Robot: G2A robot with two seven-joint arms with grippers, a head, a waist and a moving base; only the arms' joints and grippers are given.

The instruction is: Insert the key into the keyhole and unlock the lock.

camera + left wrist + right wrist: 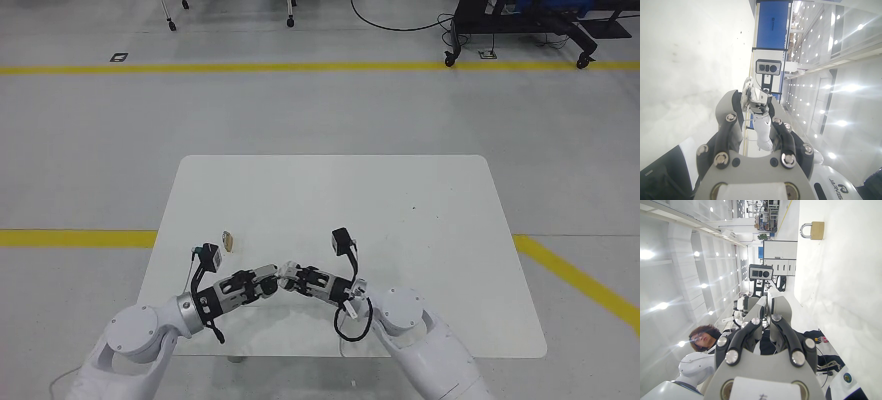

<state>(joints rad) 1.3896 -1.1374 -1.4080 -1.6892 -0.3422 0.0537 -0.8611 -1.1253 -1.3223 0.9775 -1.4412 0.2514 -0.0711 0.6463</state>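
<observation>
Right gripper (767,294): fingers pressed nearly together, with a thin pale strip pinched edge-on in the slit between them. It reads as the key (746,94), though the fingers cover most of it. Left gripper (753,97): fingers spread, standing on either side of the right gripper's tip. One dark pad touches a crumpled, shiny, wrapped-looking lump at that tip, which seems to be the wrapping on the right gripper's own fingertip. I cannot tell whether the left fingers grip anything or merely flank it. In the top view both grippers meet tip to tip over the near part of the white surface (400,200), close to the robot; the key there is too small to make out. Padlock (813,230): brass body, silver shackle seated in the body as far as it shows, lying flat on the surface, untouched. It lies apart from both grippers, off to the robot's left and farther out than their meeting point, just beside the left arm's wrist camera. I cannot tell which face carries the keyhole.
</observation>
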